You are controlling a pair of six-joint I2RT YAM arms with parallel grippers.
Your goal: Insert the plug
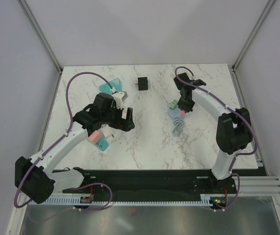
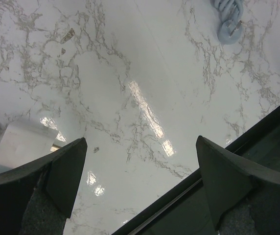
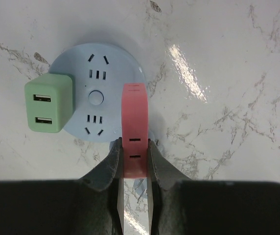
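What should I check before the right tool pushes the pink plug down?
1. Right tool shut on pink plug: ok.
2. Plug over the round blue socket, at its right edge: ok.
3. Alignment underneath: cannot tell, the plug's underside is hidden.
4. Green charger clear of plug: ok.
5. Left tool open, away from socket: ok.

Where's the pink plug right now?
Right wrist view: the pink plug is pinched in the right gripper, over the right edge of the round blue socket hub, on the side opposite the green USB charger.
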